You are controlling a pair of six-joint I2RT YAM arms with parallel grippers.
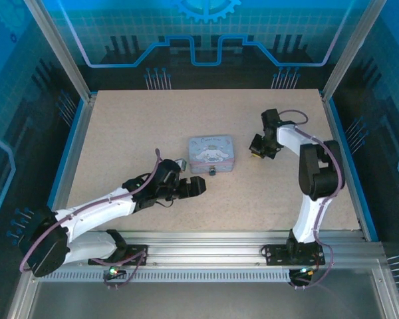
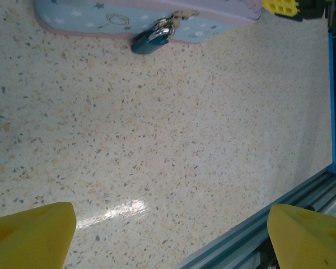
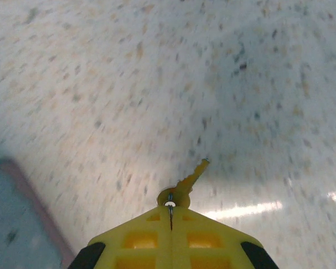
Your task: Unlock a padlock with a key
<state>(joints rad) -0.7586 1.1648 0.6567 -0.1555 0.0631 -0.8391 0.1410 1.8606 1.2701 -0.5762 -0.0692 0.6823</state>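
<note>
Left fingers spread wide at frame bottom over bare bench, right fingers pinched on key, padlock upper-centre at tin edge: key-carrying step, next probably steady lock, line key to keyhole.

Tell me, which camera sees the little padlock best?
The left wrist view: the padlock is close and sharp, hanging at the edge of the blue tin. In the top view the padlock is just a dark speck at the tin's near edge.
</note>
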